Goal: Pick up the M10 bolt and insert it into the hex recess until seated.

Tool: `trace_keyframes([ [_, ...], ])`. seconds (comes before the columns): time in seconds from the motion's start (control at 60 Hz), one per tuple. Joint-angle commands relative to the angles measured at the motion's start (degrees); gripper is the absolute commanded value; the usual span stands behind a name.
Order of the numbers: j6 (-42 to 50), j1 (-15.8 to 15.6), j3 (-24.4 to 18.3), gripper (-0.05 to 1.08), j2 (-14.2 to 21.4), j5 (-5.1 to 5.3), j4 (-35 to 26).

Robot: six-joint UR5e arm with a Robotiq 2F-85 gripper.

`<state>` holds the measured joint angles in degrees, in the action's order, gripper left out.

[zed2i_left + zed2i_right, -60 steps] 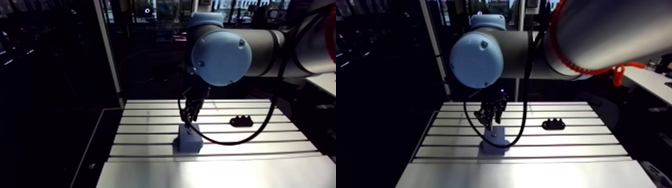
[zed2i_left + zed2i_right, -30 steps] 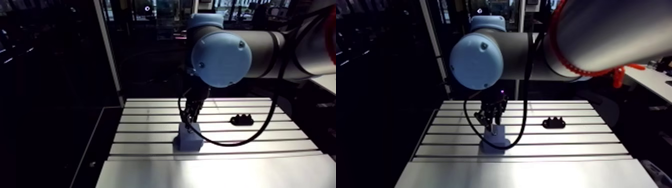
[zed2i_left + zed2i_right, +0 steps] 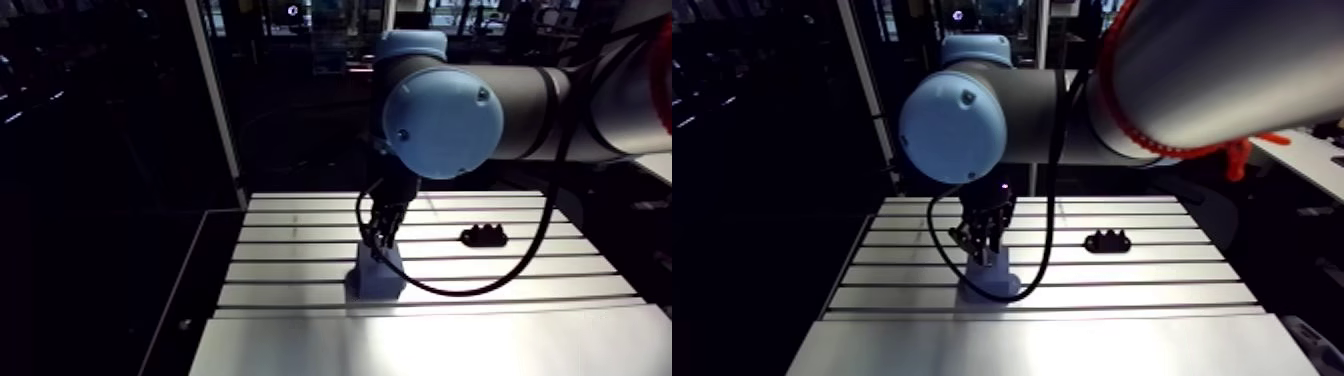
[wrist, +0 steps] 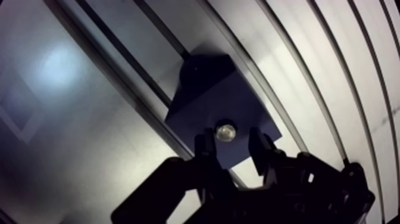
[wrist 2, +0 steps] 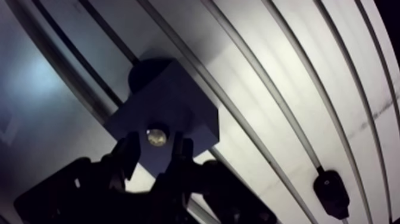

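A dark two-fingered gripper (image 4: 233, 142) reaches straight down onto a dark blue, square-topped block (image 4: 214, 95) that sits on a pale slotted aluminium table (image 4: 309, 65). Between the fingertips (image 4: 205, 146), over the block's top face and toward the edge nearest the gripper, is the M10 bolt (image 4: 225, 131). It shows only as a small round silvery end facing the wrist camera. The jaws stand a little apart, one on each side of the bolt, and look open around it. Judging by this, the step in hand is the pick-up: bringing the open jaws around the bolt. To do the later insertion well, the bolt should be kept upright and centred over the recess and lowered slowly. If it stops early, a slight twist should help the hex flats line up. The grip should be let go only once the bolt is down and sinks no further. Pushing while misaligned could tip the bolt or slide the block; whether the block is fastened down cannot be seen. Much is hidden. The hex recess is covered by the bolt and fingertips, so how deep the bolt sits cannot be told, and its head and shank are out of sight. In the arm view the gripper is only a small dark shape at the block's top. A small black lumpy part (image 5: 330, 190) lies on the table well apart from the block, its nature unclear.
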<state>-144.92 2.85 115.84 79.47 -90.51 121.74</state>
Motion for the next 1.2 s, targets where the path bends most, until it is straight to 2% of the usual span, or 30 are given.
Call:
trace_keyframes([
  [0.017, 0.3, 0.0, 0.0, 0.57, -0.5, -0.06, 0.0],
  [1.2, 1.1, -0.2, 0.0, 0.59, -0.4, 0.03, 0.1],
])
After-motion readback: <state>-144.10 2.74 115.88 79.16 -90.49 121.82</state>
